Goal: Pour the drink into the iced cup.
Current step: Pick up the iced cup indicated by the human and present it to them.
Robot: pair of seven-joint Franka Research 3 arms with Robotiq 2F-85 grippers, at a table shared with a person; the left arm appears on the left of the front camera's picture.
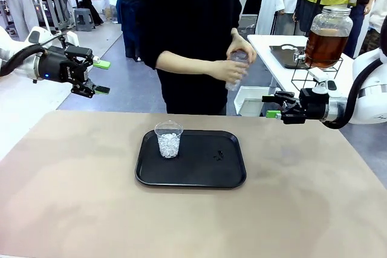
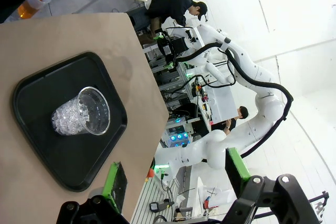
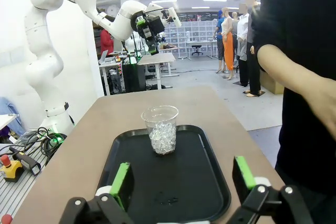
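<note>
Clear cup: empty, held in the person's hands [image 1: 227, 69] past the table's far edge.
Drink: big jar [image 1: 326, 40] on the side table.
Feel: probably light, thin, slippery and easy to squash. Hold it softly round the middle.
Way up: cup upright, mouth on top.
Iced cup [image 1: 169, 139]: upright on the black tray [image 1: 205, 176].
Left gripper [image 1: 101, 77]: jaws wide apart, holding nothing.
Right gripper [image 1: 269, 106]: jaws wide apart, holding nothing.

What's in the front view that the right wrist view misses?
The front view gives the jar of drink and the person's hands holding a clear cup. The right wrist view gives the left arm's base and a red button beside the table. Both give the iced cup on the black tray, and the left fingers and right fingers, open.
</note>
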